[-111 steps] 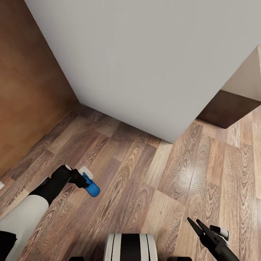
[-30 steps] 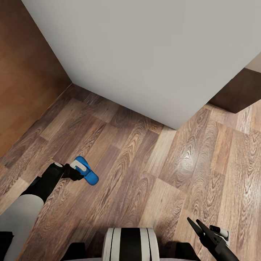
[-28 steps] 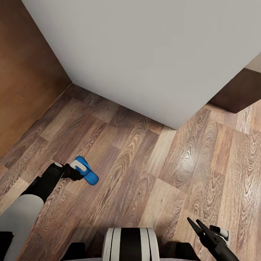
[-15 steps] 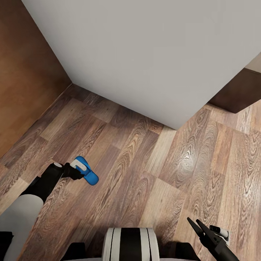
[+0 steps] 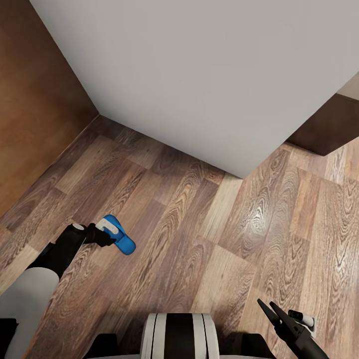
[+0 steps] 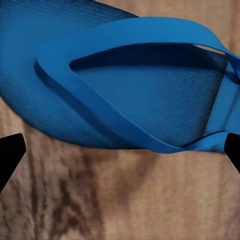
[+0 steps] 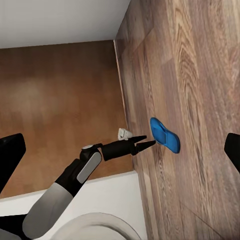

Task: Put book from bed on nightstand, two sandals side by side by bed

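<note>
One bright blue sandal [image 5: 122,241] lies flat on the wood floor at the lower left of the head view. My left gripper [image 5: 110,238] is low over the floor, its tips at the sandal's near end. The left wrist view has the sandal [image 6: 125,85] close up, with the fingertips [image 6: 10,155] wide apart on either side, open. The right wrist view has the sandal [image 7: 165,136] just beyond the left gripper [image 7: 148,140]. My right gripper [image 5: 267,305] hangs open and empty at the lower right. The other sandal, the book and the nightstand are out of view.
A pale grey wall [image 5: 199,75] juts out in front of me, its corner reaching the floor. A brown wooden panel [image 5: 35,109] stands along the left. Past the corner at far right sits a dark-brown low edge [image 5: 326,132], perhaps the bed's frame. Plank floor [image 5: 209,239] lies between.
Since 3.7 s ago the camera has shifted, and the sandal shows more fully, lying flat at the left gripper's tips. Over the last second the left arm barely moved. The right arm is still.
</note>
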